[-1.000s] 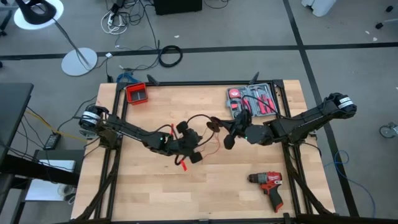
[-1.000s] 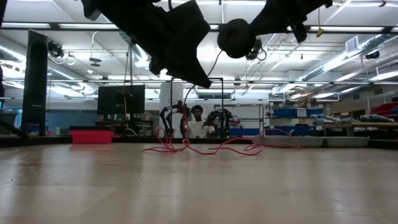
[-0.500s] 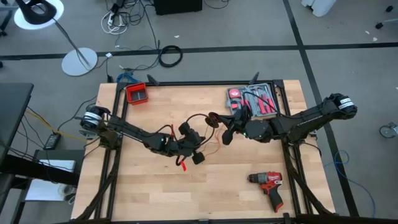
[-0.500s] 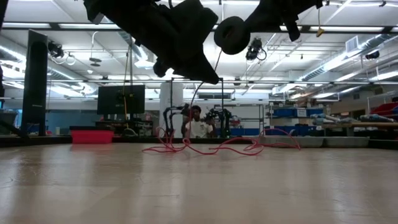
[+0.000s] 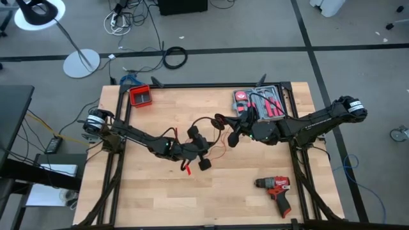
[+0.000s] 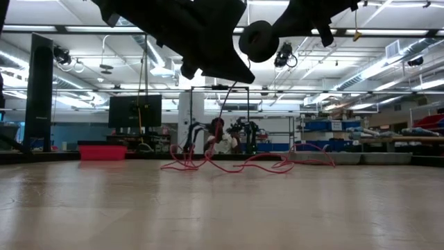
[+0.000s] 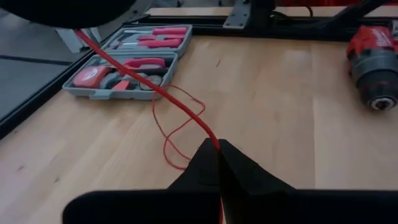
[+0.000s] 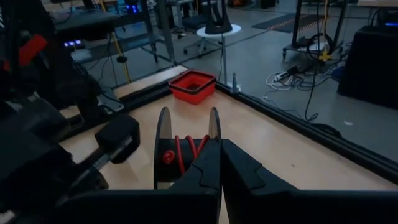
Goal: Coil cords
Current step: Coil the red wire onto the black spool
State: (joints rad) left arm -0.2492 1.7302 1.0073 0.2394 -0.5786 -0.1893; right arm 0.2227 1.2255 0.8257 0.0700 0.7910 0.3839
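Note:
The cords are thin red wires (image 5: pixel 214 137) lying in loose loops mid-table; in the low view they lie on the table (image 6: pixel 236 165). My left gripper (image 5: pixel 206 148) hovers above them, shut on a red wire (image 7: pixel 186 115). My right gripper (image 5: pixel 225 126) hovers just to its right and is shut at a small dark reel (image 8: pixel 186 152) wound with red wire; the reel also shows in the low view (image 6: pixel 260 40). My left gripper pinches a single red wire (image 7: pixel 216 142) between its two fingertips, coming from the table's left. The wire runs taut from the fingers up to the reel at my right gripper, clear of the table. My right gripper holds the reel (image 8: pixel 198 149) right at its fingertips, coming from the table's right. The fingers themselves hide the place of contact. The reel is lifted clear of the table, its two rims upright.
A grey tool case (image 5: pixel 259 103) with red-handled tools lies at the far right, a red drill (image 5: pixel 276 188) at the near right and a red bin (image 5: pixel 140 96) at the far left. A person (image 6: pixel 218 139) sits far behind the table.
My left gripper has gone a little toward the table's right edge and up, still shut on the red wire. My right gripper has gone a little toward the far left with the reel. The wire hanging from the left gripper now rises more steeply off the table.

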